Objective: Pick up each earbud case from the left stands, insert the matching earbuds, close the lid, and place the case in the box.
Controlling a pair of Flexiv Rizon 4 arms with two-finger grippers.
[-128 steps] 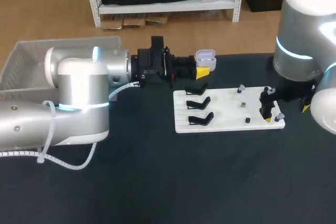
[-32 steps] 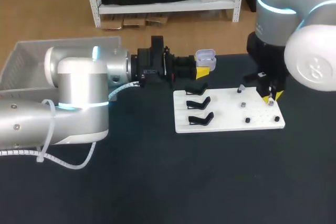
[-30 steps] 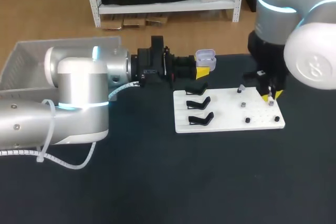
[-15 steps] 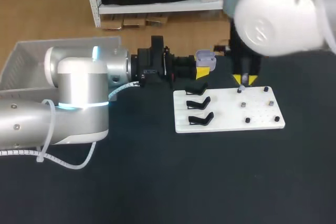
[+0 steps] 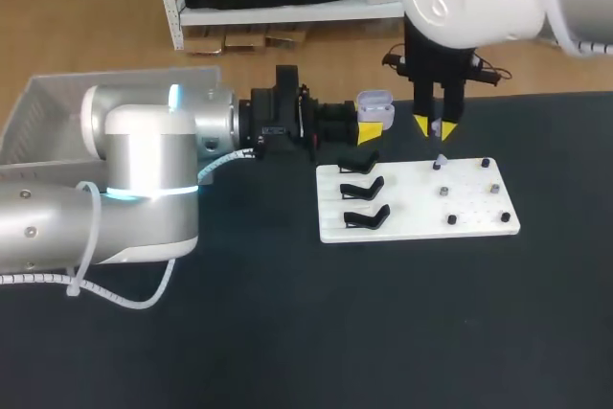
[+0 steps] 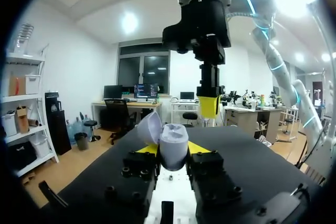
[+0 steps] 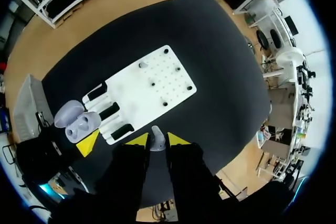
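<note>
1. The earbud case (image 5: 374, 104) is off its stand, held above the worktop's (image 5: 287, 332) far side with its lid swung open and both sockets showing.
2. The left tool (image 5: 372, 125) is clamped on the case body, one yellow tip on each side.
3. The right tool (image 5: 435, 125) hangs just beside the case, fingers pointing down and pinched on a single pale earbud (image 7: 157, 138).
4. Under and beside them lies the white board (image 5: 412, 222). Its left end carries the black stands (image 5: 362, 189), which look empty. Small pieces sit on its other half, too small to tell pegs from earbuds.
5. The box (image 5: 48, 117) waits well apart, past the left arm.
6. Step in hand, as I judge it: inserting an earbud. The next move calls for lining the earbud over a free socket and lowering it straight in, with the case held steady. A slight tilt could jam it against the rim.
</note>
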